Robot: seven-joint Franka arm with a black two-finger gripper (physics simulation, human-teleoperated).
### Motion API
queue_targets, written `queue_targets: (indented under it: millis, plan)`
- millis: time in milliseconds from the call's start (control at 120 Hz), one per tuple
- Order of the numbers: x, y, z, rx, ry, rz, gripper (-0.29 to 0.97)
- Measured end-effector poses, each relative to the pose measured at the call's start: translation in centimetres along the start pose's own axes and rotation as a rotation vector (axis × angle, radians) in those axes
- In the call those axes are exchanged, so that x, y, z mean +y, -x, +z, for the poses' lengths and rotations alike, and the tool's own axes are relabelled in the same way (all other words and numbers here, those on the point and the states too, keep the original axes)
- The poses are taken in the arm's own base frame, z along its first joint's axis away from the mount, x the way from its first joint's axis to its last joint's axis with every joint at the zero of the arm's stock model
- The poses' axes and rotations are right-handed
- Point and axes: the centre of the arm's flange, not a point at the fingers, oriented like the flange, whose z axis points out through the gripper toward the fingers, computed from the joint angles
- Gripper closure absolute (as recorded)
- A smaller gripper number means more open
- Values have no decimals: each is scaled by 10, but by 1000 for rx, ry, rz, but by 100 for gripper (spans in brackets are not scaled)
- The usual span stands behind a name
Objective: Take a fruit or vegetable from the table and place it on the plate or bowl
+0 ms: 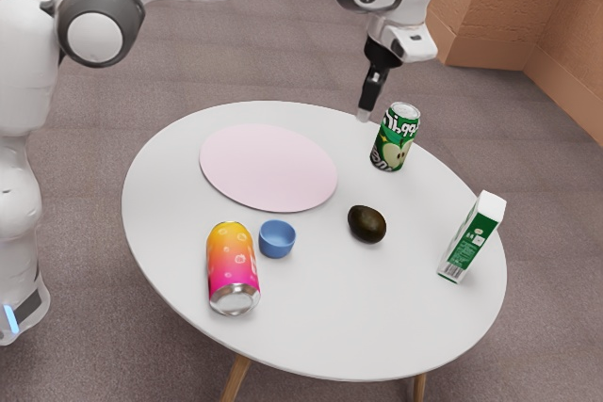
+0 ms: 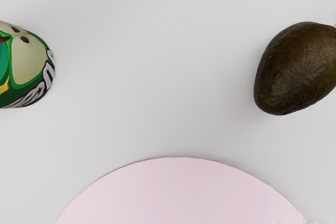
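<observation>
**Item: table scene, pick not yet begun**

**Tool.** Black two-finger gripper (image 1: 364,110), hanging above the far part of the white round table (image 1: 320,327), just beside the upright apple drink can (image 1: 396,136). Whether it is apart or together cannot be told from this angle. It holds nothing.

**Task's thing.** Avocado (image 1: 366,223), lying on bare tabletop between the pink plate (image 1: 268,167) and the green-and-white carton (image 1: 472,236), apart from both. Small blue bowl (image 1: 277,237) near the plate's front edge.

**Hazards, as judged.**
- The can stands close to the hand; a sideways sweep toward the avocado could clip it and topple it.
- The avocado is egg-shaped and rounded; a grip off its middle could squeeze it out, or a touch from one side could set it rolling.
- A descent pressed too low would jam against the tabletop.
- A release from height could send the fruit rolling off the flat, rimless plate.

**Materials and shapes.**
- Avocado (image 2: 296,69): dark brown-green, finely pebbled skin, matte, tapered at one end.
- Plate (image 2: 184,195): pale pink disc, smooth, very thin.
- Apple drink can (image 2: 23,66): glossy printed cylinder, apple-slice artwork.
- Rainbow can (image 1: 233,267): on its side, metallic end toward the camera.
- Table (image 2: 157,51): smooth, matte white; wooden legs.
</observation>
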Motion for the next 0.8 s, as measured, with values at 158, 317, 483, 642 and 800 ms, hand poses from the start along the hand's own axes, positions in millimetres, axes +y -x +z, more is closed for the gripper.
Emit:
queue_targets:
  millis: [158, 317, 483, 642, 800]
  plan:
    - [5, -17, 29, -6, 48, 105, 0]
    - [32, -60, 62, 8, 97, 261, 0]
    - [55, -105, 73, 43, 88, 395, 0]
    - [61, -127, 93, 35, 76, 476, 0]
    - [51, -129, 112, 3, 65, 520, 0]
